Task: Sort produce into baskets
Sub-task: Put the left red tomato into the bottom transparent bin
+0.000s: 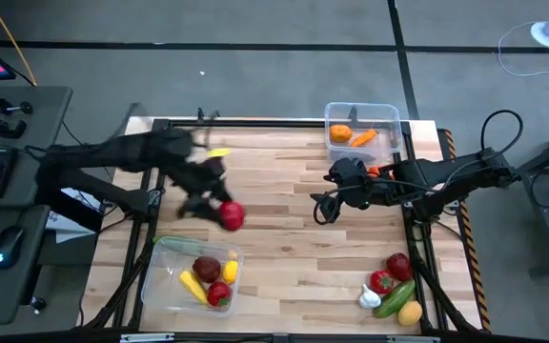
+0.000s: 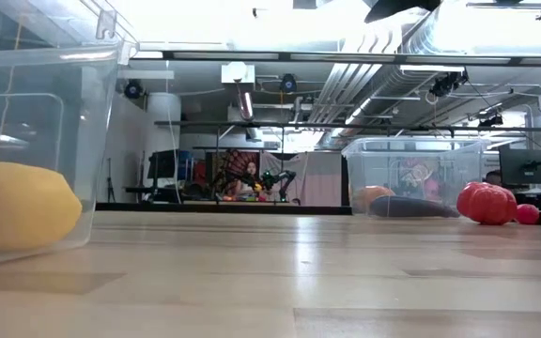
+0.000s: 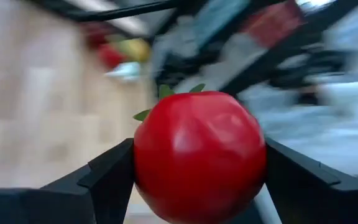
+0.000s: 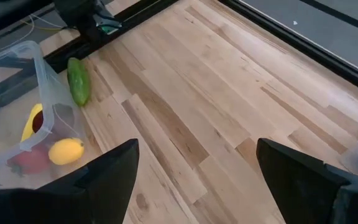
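Observation:
My left gripper (image 1: pixel 225 211) is shut on a red tomato (image 3: pixel 199 155) with a green leafy top, held over the left part of the table, just beyond the near-left basket (image 1: pixel 160 286). That basket holds a lemon (image 1: pixel 230 272), a banana, a dark red piece and a red one. A cucumber (image 4: pixel 78 81) lies on the table beside its far wall. The far basket (image 1: pixel 389 114) holds an orange piece and a carrot (image 1: pixel 362 138). My right gripper (image 4: pixel 197 180) is open over the table's middle right (image 1: pixel 324 198), with nothing between its fingers. My left gripper pinches the tomato's two opposite sides (image 3: pixel 143 163) between its two fingers (image 3: pixel 107 177). The fingers come from the table's left side, slanting a little downward. The tomato fills the gap, its leafy top facing away from the gripper, and sits clear of the table.
Loose produce lies at the table's near right corner: red pieces (image 1: pixel 398 265), white garlic (image 1: pixel 370 299), a cucumber (image 1: pixel 396 295) and a yellow piece (image 1: pixel 410 312). A small yellow thing (image 1: pixel 217 151) is on my left arm. Bare wood (image 1: pixel 294 257) stretches between the baskets.

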You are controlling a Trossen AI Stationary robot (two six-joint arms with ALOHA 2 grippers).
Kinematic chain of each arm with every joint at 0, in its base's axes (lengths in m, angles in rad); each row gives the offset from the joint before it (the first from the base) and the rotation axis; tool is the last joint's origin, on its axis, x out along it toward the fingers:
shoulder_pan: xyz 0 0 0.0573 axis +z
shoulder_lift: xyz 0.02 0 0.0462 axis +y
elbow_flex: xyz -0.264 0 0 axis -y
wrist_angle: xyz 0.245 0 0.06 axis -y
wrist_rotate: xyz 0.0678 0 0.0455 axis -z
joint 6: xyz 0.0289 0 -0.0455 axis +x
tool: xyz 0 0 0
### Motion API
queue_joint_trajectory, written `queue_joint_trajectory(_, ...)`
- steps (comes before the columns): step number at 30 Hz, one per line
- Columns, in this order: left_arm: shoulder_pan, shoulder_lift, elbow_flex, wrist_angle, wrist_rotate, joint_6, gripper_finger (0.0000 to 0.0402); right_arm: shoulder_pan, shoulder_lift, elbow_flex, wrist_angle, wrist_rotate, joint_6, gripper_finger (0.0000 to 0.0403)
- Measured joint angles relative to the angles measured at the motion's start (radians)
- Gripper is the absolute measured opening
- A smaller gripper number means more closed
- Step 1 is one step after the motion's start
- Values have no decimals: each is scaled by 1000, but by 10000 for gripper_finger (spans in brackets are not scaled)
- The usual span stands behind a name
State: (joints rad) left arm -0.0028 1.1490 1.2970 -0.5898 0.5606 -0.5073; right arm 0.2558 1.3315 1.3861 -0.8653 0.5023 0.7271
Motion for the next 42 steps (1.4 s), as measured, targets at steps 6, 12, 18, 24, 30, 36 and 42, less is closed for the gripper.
queue_joint_trajectory(6,-195,-157,-16,139,9,-333,290,0,0,0,16,-11,-32,316)
queue_joint_trajectory(12,-420,-188,-17,-76,-142,-584,290,0,0,0,17,-46,-53,316)
queue_joint_trajectory(18,-585,-132,-25,-452,-232,-666,291,0,0,0,17,-61,-55,316)
queue_joint_trajectory(24,-646,-90,-125,-536,-367,-621,291,0,0,0,17,-65,-55,316)
queue_joint_trajectory(30,-680,-45,-213,-528,-387,-578,291,0,0,0,17,-66,-55,316)
queue_joint_trajectory(36,-695,-5,-225,-519,-391,-613,292,0,0,0,17,-86,-52,316)
queue_joint_trajectory(42,-694,13,-225,-506,-394,-587,292,0,0,0,17,-88,-47,316)
